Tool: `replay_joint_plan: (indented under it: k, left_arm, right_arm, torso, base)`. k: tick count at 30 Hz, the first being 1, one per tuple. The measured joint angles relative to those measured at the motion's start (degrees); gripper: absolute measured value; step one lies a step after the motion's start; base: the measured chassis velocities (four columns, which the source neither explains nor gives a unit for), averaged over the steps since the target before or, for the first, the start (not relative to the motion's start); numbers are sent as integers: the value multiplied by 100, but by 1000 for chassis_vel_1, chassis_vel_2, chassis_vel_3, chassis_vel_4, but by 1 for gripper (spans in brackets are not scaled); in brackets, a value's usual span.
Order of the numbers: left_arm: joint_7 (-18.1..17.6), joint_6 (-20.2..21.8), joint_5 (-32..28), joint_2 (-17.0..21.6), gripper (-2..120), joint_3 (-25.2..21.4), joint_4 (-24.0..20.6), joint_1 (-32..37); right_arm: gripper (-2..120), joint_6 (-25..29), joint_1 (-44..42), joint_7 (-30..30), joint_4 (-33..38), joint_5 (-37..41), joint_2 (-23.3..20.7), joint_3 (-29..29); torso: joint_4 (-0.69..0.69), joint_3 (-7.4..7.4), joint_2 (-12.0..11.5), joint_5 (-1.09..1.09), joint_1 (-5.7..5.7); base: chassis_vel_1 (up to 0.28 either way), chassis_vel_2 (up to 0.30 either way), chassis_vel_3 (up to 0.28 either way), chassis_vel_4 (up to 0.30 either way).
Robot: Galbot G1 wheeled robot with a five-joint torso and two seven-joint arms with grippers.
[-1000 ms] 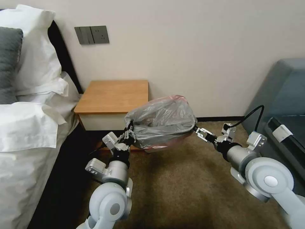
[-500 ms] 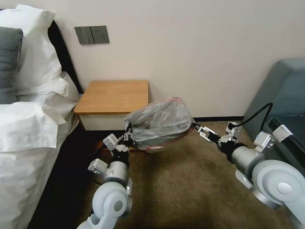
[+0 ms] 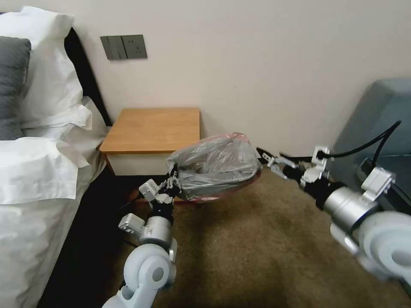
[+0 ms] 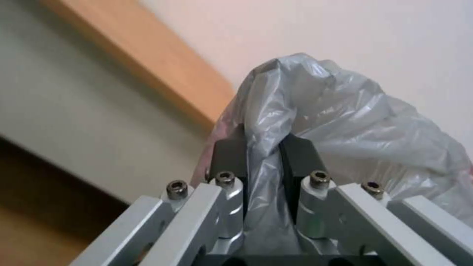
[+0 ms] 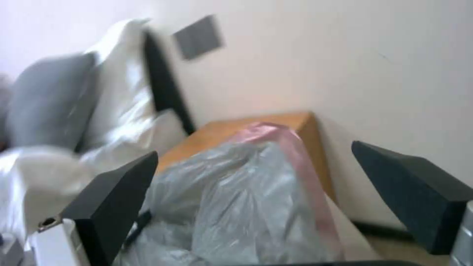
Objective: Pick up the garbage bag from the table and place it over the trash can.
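Bag [image 3: 214,167] ballooned over the bin beside the tabletop [image 3: 152,128], left claw [image 3: 172,182] pinching its near edge, right claw [image 3: 271,162] wide open just beside it, bed [image 3: 38,171] left, wall behind.

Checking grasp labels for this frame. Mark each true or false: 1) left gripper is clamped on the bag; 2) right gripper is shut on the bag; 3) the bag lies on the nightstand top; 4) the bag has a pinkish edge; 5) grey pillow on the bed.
1) True: the left gripper pinches a fold of the garbage bag.
2) False: the right gripper is open, beside the bag and clear of it.
3) False: the bag sits off the table, to the side of it.
4) True: a pinkish-red edge runs along it.
5) True: a grey pillow lies among white ones.
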Motion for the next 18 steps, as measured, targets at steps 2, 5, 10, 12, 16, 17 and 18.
replay_joint_plan:
  k: [2,5,10,12,16,17,18]
  left_arm:
    - [159,-102,38,2,10,-1,27,1]
    - [541,-286,124,-1,10,9,66,17]
    - [963,-468,168,-4,10,16,106,23]
    - [1088,-508,160,-10,10,-4,112,22]
    - [1150,-513,156,-9,10,-13,112,17]
    - [1151,-513,154,-8,10,-12,110,15]
    - [1151,-513,154,-8,10,-12,110,15]
  right_arm:
    - [100,20,143,-366,-151,-140,-188,-14]
    - [100,66,679,-1030,-623,-371,-524,-236]
    - [100,-226,1417,-1370,-1132,440,-688,-526]
    - [100,-427,1595,-1579,-1374,918,-725,-575]
    - [100,-593,1643,-1561,-1550,1682,-678,-582]
    - [100,-617,1626,-1503,-1565,1930,-624,-580]
    - [100,-617,1626,-1503,-1565,1930,-624,-580]
  torso:
    - [-1,0,0,-1,0]
    - [0,0,0,0,0]
    - [1,0,0,-1,0]
    - [0,0,0,-1,0]
    - [-1,0,0,-1,0]
    - [0,0,0,0,0]
    - [0,0,0,0,0]
  base:
    - [0,0,0,0]
    - [0,0,0,0]
    - [0,0,0,0]
    - [0,0,0,0]
    - [0,0,0,0]
    - [0,0,0,0]
    - [0,0,0,0]
